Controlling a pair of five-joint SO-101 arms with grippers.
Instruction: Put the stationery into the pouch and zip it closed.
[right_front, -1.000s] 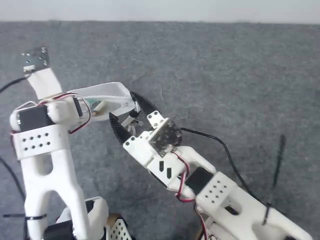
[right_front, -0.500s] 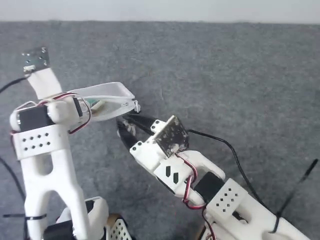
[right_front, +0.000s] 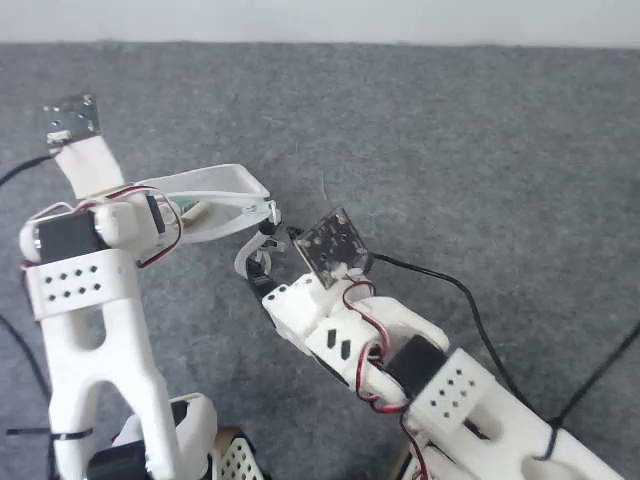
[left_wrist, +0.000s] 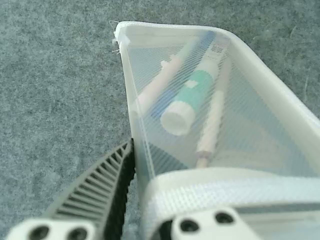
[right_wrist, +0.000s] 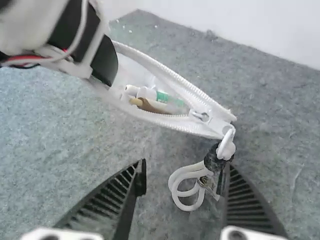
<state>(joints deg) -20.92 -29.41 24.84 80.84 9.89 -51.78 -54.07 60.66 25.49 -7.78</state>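
— What do the jaws have?

— The left gripper (left_wrist: 143, 169) is clamped on the near end of the pouch (left_wrist: 240, 75). The right gripper (right_wrist: 183, 172) stands wide and grips nothing. The white pull loop (right_wrist: 190, 186) lies between its fingers, close to one.

— How many of each?

— One pouch and one loop. Through the mesh I count four pieces of stationery: a teal-labelled tube (left_wrist: 192, 97), a pale pink pen (left_wrist: 160, 82), a blue one and a thin pale one. The zip slider (right_wrist: 200, 116) sits near the pouch's right end, and the mouth gapes left of it.

— Where is it all?

— The pouch is left of centre. One black cable (right_front: 470, 310) trails right over grey carpet (right_front: 480, 150), and a pale wall (right_front: 320, 20) runs along the far edge.
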